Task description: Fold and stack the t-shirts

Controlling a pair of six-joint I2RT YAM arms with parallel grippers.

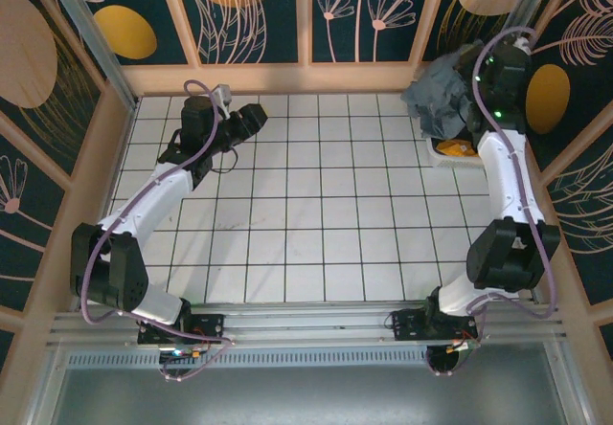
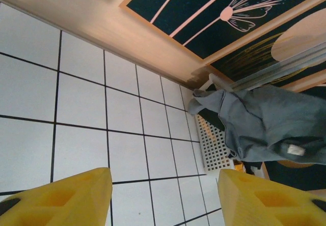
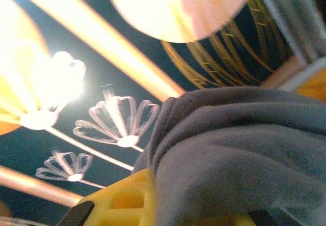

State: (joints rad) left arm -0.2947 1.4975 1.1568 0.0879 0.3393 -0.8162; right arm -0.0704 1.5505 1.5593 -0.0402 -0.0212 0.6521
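Pinching the blue-grey t-shirt (image 1: 439,92) over the basket (image 2: 211,149), right fingers (image 3: 122,198) hold it well apart from spread left fingers (image 2: 66,198).

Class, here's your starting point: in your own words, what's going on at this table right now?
The right end effector is shut on a blue-grey t-shirt and holds it bunched up over the white laundry basket at the table's far right corner. The left end effector hovers open and empty above the tiles, pointing towards the basket. Folding has not yet started.
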